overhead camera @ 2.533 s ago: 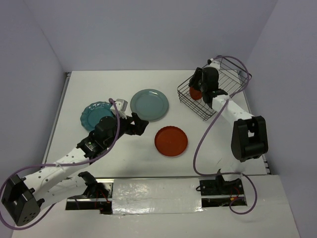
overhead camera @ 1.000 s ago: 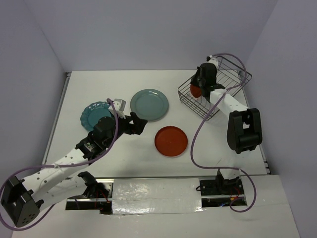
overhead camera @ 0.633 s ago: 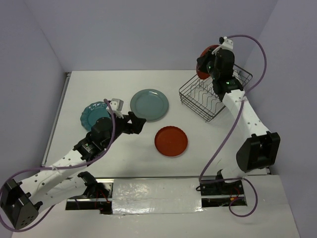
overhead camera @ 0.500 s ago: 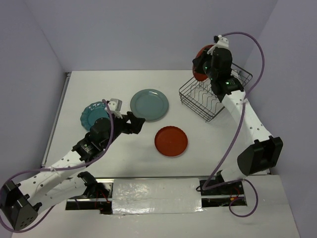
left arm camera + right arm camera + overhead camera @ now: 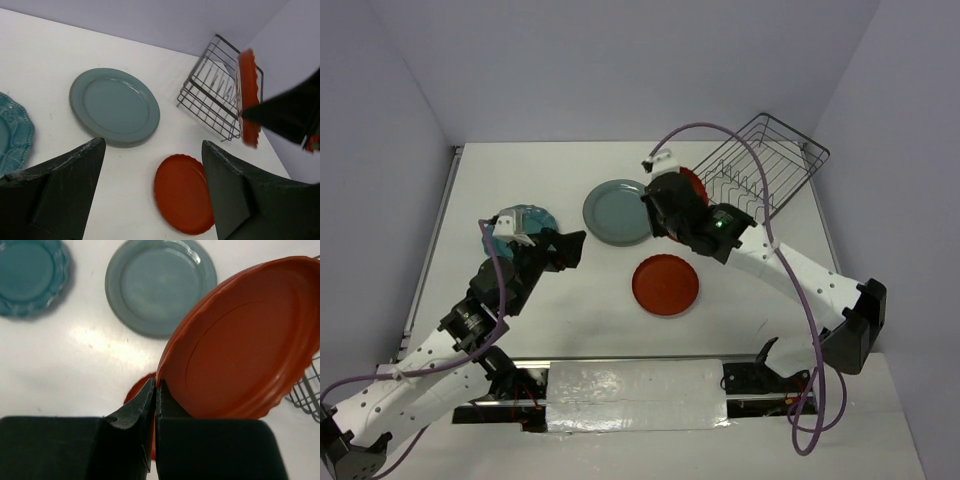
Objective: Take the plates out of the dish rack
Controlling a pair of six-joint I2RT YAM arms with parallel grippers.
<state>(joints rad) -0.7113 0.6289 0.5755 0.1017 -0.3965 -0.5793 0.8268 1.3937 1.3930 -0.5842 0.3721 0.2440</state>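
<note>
One glossy scalloped red-orange plate [image 5: 240,355] pinched by right gripper [image 5: 155,387], left gripper [image 5: 153,145] spread wide, empty.

The left arm [image 5: 430,355] and right arm [image 5: 790,268] are built of white links joined by bulky black joint housings, and a purple cable [image 5: 705,128] loops along each. The left gripper [image 5: 152,150] and right gripper [image 5: 156,386] have matte black, wedge-shaped fingers, scuffed pale along the edges. Small white brackets [image 5: 772,362] sit at the bases.
</note>
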